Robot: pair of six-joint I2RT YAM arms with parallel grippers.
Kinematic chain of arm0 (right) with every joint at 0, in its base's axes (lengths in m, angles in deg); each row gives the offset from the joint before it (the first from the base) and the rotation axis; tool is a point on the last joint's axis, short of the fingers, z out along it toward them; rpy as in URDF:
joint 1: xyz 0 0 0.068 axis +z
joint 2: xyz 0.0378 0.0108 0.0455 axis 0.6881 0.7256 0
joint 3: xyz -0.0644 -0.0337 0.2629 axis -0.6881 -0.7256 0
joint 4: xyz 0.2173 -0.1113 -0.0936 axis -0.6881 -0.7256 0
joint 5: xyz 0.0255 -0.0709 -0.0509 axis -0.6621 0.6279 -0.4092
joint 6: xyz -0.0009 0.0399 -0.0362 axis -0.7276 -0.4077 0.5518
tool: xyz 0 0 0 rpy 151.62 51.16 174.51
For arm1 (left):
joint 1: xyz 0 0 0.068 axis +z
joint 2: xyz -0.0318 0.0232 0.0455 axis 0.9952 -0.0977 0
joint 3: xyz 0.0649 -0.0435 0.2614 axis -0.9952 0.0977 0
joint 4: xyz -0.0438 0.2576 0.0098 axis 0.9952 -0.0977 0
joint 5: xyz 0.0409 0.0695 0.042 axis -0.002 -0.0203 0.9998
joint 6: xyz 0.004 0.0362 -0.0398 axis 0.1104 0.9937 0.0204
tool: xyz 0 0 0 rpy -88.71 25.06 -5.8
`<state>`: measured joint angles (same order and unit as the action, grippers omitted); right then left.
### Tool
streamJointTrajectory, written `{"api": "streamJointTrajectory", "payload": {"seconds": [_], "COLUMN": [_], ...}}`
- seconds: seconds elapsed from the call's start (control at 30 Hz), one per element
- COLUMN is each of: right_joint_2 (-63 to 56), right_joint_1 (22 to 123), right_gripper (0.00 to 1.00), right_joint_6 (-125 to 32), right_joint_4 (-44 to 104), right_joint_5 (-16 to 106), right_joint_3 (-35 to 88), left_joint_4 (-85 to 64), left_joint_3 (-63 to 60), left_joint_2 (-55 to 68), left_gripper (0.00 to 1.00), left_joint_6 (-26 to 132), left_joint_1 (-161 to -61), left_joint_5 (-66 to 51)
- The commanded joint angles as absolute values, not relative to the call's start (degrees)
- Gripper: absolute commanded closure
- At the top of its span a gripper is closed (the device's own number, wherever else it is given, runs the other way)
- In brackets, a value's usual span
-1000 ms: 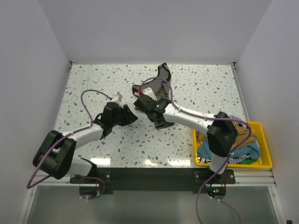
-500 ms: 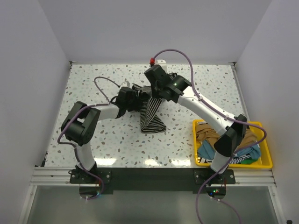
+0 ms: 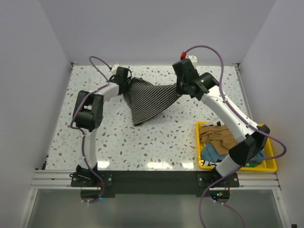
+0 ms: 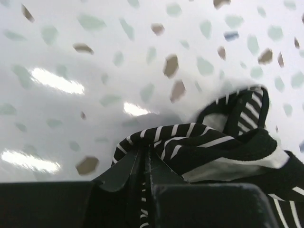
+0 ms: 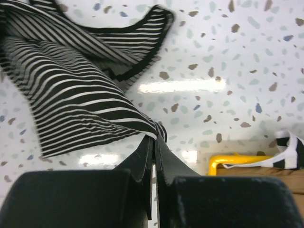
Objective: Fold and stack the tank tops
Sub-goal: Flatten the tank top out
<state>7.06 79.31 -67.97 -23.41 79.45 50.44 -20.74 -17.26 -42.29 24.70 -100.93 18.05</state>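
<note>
Finding: you have the striped tank top (image 3: 149, 100) stretched between both hands over the far half of the table (image 3: 118, 137). Its upper edge is drawn fairly taut and the body hangs toward you in a tapering point.

Your left hand (image 4: 144, 153) is clamped on a bunch of dark-trimmed striped cloth, likely a strap or shoulder. Your right hand (image 5: 154, 138) is pinched together on another corner of the same garment.

A tan top (image 3: 218, 135) and a teal top (image 3: 211, 153) lie heaped in the yellow bin (image 3: 270, 142) at the near right, well apart from the work.

Assessment: this is the spreading step, ahead of any fold, and the task looks to be at an early stage.

Next move, in my judgement: lower your right hand with even tension, so the cloth lands flat and not bunched. Release neither grip until the body lies smooth. The gathered point nearest you is the likely trouble spot and may need smoothing.
</note>
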Motion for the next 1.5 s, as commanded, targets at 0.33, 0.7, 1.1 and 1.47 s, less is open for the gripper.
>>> {"api": "streamJointTrajectory", "payload": {"seconds": [0.33,0.7,1.1,1.47], "right_joint_2": [8.7,13.8,14.3,13.9], "right_joint_1": [70.7,68.9,67.8,66.3], "right_gripper": [1.0,1.0,1.0,1.0], "right_joint_6": [-67.2,-67.9,-67.6,-67.2], "right_joint_4": [-21.5,-18.9,-14.3,-12.5], "right_joint_5": [85.8,89.0,84.5,82.7], "right_joint_3": [37.1,33.6,31.2,29.8], "left_joint_4": [-30.0,-15.2,-9.4,-8.0], "left_joint_3": [-36.1,6.1,25.6,26.1], "left_joint_2": [-40.7,-12.9,-7.5,-12.7], "left_gripper": [0.59,0.62,0.59,0.6], "left_joint_6": [39.7,24.1,16.5,13.1], "left_joint_1": [-98.3,-102.4,-108.9,-110.1], "left_joint_5": [18.0,9.8,10.0,5.9]}}
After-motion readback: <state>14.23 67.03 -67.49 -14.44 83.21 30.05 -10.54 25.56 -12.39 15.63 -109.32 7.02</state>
